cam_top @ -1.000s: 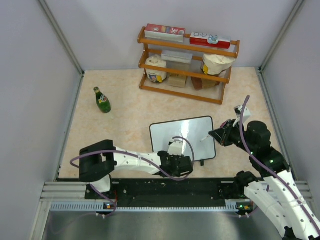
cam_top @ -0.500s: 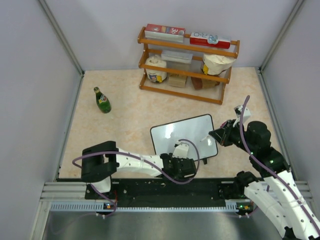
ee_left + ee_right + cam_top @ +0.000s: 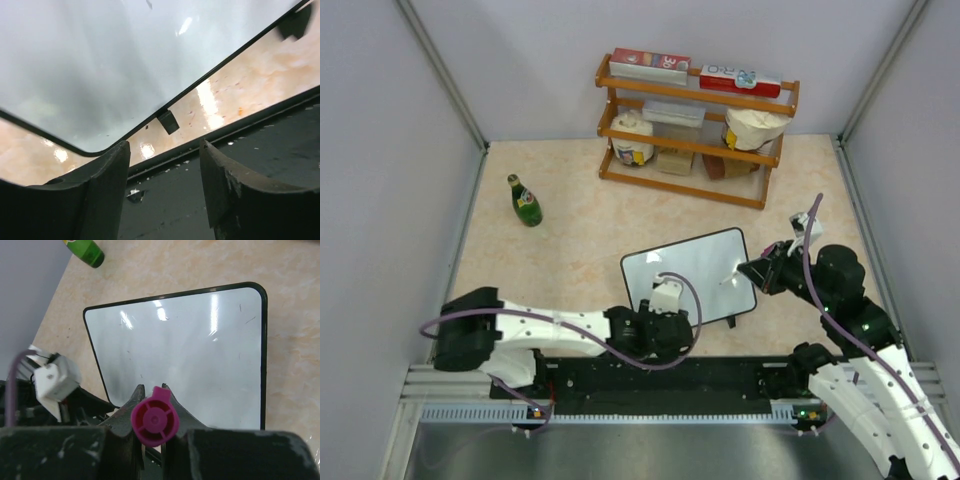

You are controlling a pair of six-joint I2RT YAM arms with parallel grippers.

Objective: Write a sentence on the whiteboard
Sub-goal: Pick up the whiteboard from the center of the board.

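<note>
Whiteboard (image 3: 688,272) lies long axis left-right, right end farther back; left jaws parted, empty; right jaws clamp magenta marker (image 3: 155,423).

the right gripper (image 3: 152,390) is clamped on a magenta marker (image 3: 155,422), above the whiteboard (image 3: 190,350) lying on the beige bench (image 3: 300,340); a green bottle (image 3: 86,251) sits beyond its far left corner.

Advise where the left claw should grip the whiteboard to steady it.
Probably the near frame edge, beside the small foot, approached low from the robot's side: the whiteboard is thin and its feet seem to lift that edge, and the open left claw faces it.
</note>
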